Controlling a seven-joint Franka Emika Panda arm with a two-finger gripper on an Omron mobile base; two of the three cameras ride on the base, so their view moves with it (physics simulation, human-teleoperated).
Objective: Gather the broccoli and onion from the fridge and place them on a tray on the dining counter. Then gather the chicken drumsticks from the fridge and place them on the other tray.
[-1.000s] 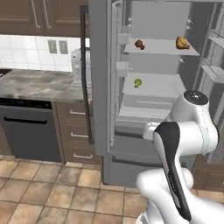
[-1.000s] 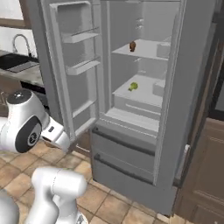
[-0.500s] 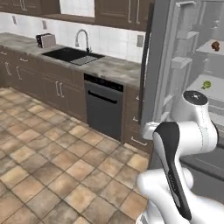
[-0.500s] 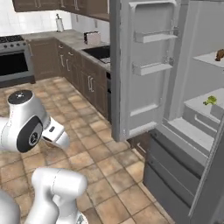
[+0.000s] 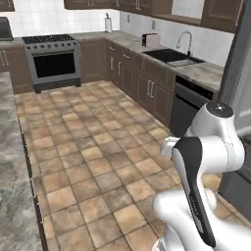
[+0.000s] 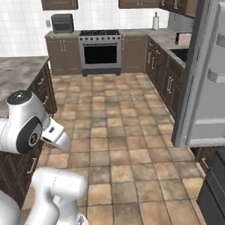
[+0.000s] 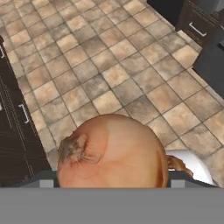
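The onion [image 7: 111,151], round, smooth and orange-brown, sits close up in the hand view. My gripper [image 7: 112,176] is shut on it, with its finger tips mostly hidden behind the onion's sides. Tiled floor lies below the onion. The grey fridge [image 6: 206,83] stands at the right with its door swung open, and its edge [image 5: 241,73] also borders the left base view. My white arm [image 5: 211,147] is folded in front of the base. The broccoli, the chicken drumsticks and the trays are out of view.
A marbled stone counter [image 5: 10,162] with dark drawers [image 6: 41,88] runs along the left; I cannot tell if it is the dining counter. A stove [image 6: 100,52], sink [image 5: 171,56] and dishwasher [image 5: 188,105] line the far walls. Brown tiled floor [image 6: 118,118] lies between.
The whole scene has swept sideways: the base has turned away from the open fridge shelves toward the kitchen floor and stove. The arm keeps its folded pose.
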